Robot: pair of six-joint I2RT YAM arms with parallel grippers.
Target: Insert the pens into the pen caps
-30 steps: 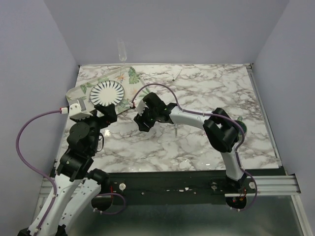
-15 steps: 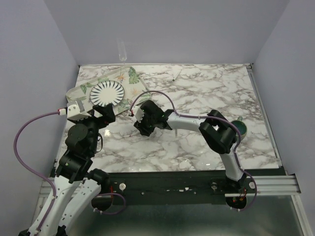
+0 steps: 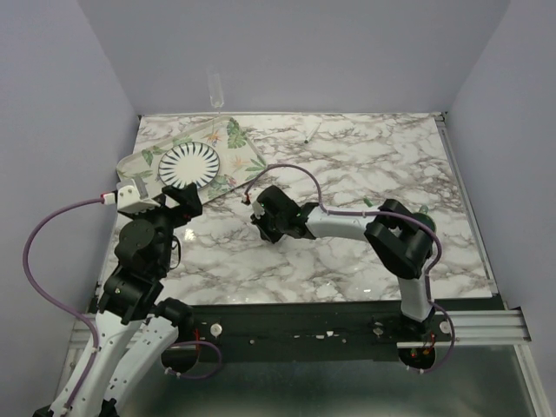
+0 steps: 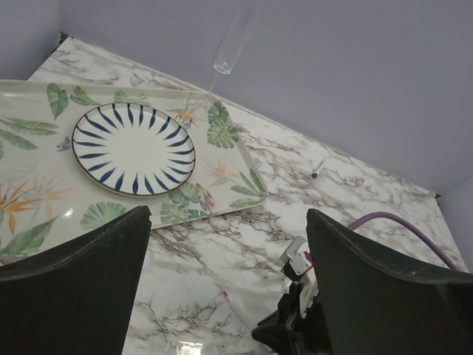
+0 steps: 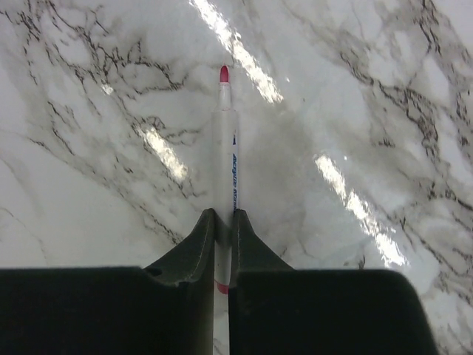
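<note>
- While the left arm waits, the right gripper (image 5: 222, 222) is clenched on a pen (image 5: 225, 148). Its two fingers press the white barrel from either side near the back end, with almost no gap between them.
- We note that the pen's long axis runs straight out ahead of the fingers and in line with them. The red tip leads, pointing away from the wrist.
- We cannot tell whether the barrel rests on the marble table (image 5: 355, 111) or hangs just clear of it.
- Seen from above, the right arm reaches low and far to its own left. Its forearm is nearly level and its wrist is near the table's middle.
- The left gripper (image 4: 228, 214) is released, jaws wide and grasping nothing. It is poised above the table beside the tray (image 4: 222, 174) and the striped plate (image 4: 133, 148), near the right gripper.
- A second pen (image 3: 312, 132) lies at the far edge, well apart from both arms.
- We could not place the pen caps with certainty. In our judgement, capping depends on bringing one in line with that red tip.
</note>
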